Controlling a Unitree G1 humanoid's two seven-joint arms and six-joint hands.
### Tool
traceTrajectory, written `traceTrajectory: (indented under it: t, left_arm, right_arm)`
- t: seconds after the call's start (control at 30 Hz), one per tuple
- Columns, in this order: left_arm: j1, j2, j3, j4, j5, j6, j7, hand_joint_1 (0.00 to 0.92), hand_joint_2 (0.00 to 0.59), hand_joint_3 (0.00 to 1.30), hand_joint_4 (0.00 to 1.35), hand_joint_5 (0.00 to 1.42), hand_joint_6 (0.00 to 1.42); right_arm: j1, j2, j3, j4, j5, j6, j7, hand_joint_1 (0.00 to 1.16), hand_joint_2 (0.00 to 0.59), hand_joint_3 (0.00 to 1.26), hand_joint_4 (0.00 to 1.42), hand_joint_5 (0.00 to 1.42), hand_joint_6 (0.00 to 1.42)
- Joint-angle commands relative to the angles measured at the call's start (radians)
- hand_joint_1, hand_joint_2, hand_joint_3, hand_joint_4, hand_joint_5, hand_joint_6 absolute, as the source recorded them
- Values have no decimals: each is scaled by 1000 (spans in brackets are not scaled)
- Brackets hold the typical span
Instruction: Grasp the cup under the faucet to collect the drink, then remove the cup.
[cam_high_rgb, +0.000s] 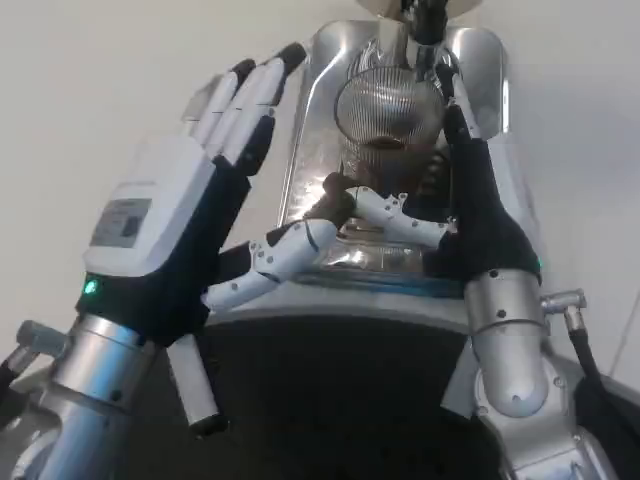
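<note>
A ribbed clear glass cup stands under the faucet on the steel drip tray, with dark drink in its lower part. My right hand holds the cup: its black fingers lie up the cup's right side and its white thumb crosses the front near the base. My left hand is to the left of the tray, fingers spread and pointing up. Its thumb reaches in to the cup's base beside the right thumb.
The shiny steel tray extends beyond the cup, and a white surface surrounds it. A dark rounded surface fills the foreground between my two silver forearms.
</note>
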Motion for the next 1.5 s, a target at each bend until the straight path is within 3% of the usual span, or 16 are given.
traceTrajectory:
  t: [0.03,0.1,0.23,0.4,0.87,1.5]
  left_arm:
    - [-1,6,10,12,-9,8,-8,0,264,0,0,0,0]
    - [1,4,15,11,-10,14,-6,0,264,0,0,0,0]
    - [10,4,24,3,-11,24,-5,0,261,0,0,0,0]
    - [23,7,28,-12,-8,33,-10,0,257,0,0,0,0]
    - [2,10,22,5,-12,27,-13,0,256,0,0,0,0]
    - [19,8,20,-18,12,43,-14,0,256,0,0,0,0]
  right_arm:
    - [-15,29,9,51,-10,-19,-42,1070,222,177,170,199,368]
    - [-31,42,15,64,-45,-14,-93,1159,394,307,265,319,507]
    - [-70,48,8,105,-77,-14,-149,1162,462,429,375,419,623]
    - [-116,40,1,154,-95,-37,-194,1162,488,558,518,564,789]
    - [-83,35,11,130,-93,-59,-206,1162,457,705,699,738,971]
    - [29,6,35,-78,-98,-29,-79,1162,422,758,744,788,1030]
